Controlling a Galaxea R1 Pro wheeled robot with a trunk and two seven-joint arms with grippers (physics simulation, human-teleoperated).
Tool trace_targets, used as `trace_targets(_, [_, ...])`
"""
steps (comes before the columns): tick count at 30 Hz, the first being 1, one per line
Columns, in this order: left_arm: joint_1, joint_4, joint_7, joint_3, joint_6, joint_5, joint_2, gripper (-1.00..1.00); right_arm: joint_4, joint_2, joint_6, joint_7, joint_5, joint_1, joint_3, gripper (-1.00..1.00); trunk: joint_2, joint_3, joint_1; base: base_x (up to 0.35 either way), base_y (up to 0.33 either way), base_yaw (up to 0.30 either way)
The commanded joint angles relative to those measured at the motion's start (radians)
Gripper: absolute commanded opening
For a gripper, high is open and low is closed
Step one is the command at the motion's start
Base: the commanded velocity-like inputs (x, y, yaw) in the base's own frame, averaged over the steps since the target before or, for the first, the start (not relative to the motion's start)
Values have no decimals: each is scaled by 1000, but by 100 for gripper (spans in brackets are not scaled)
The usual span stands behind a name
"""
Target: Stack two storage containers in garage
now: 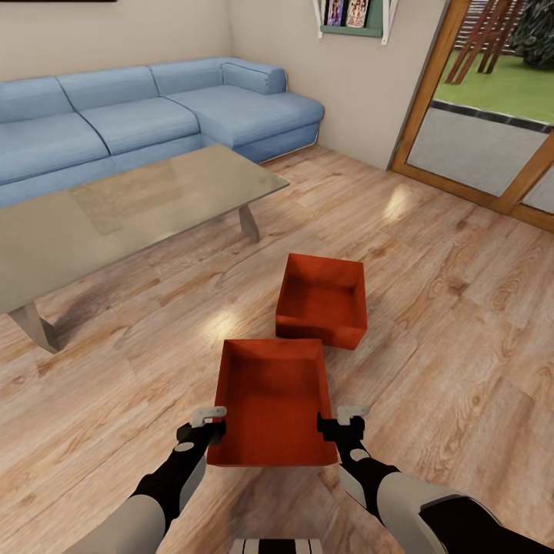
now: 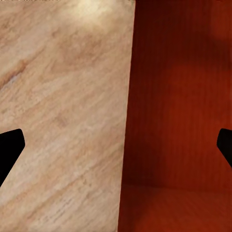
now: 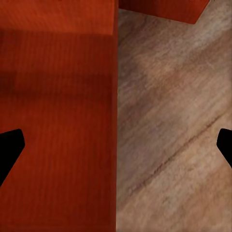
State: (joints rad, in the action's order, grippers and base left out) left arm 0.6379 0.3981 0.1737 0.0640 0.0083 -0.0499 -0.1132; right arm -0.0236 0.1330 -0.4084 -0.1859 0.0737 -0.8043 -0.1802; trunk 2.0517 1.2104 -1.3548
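Two red-orange storage containers sit on the living room's light wood-plank flooring. The near container [image 1: 273, 400] lies just ahead of me, and the far one [image 1: 323, 296] stands behind it, slightly to the right. My left gripper [image 1: 215, 429] is at the near container's left wall and my right gripper [image 1: 331, 425] at its right wall. In the left wrist view the left gripper [image 2: 121, 145] is open, astride the wall of the near container [image 2: 179, 111]. My right gripper [image 3: 121, 145] is likewise open over the near container's [image 3: 58, 121] other wall, with a corner of the far container [image 3: 164, 7] beyond.
A tan-topped coffee table [image 1: 115, 211] stands to the left, with a blue sectional sofa [image 1: 146, 115] behind it. Wood-framed glass doors [image 1: 492, 146] are at the right back. Bare plank floor [image 1: 462, 346] spreads to the right of the containers.
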Motion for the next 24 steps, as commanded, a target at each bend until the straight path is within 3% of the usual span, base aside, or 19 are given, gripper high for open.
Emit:
trace_targets(1, [0,1,0,7,1,-5,-1,100,-3,0,-5,-3,8,-1,-8,100,0,1,0,0,0,0])
trace_targets(10, [0,53,29,8,2,-5,-3,100,-3,2,-7,-3,8,-1,-8,100,0,1,0,0,0,0])
trace_targets(24, [0,55,35,9,1,-4,-5,100,-3,-2,6,-11,7,-1,-8,100,0,1,0,0,0,0])
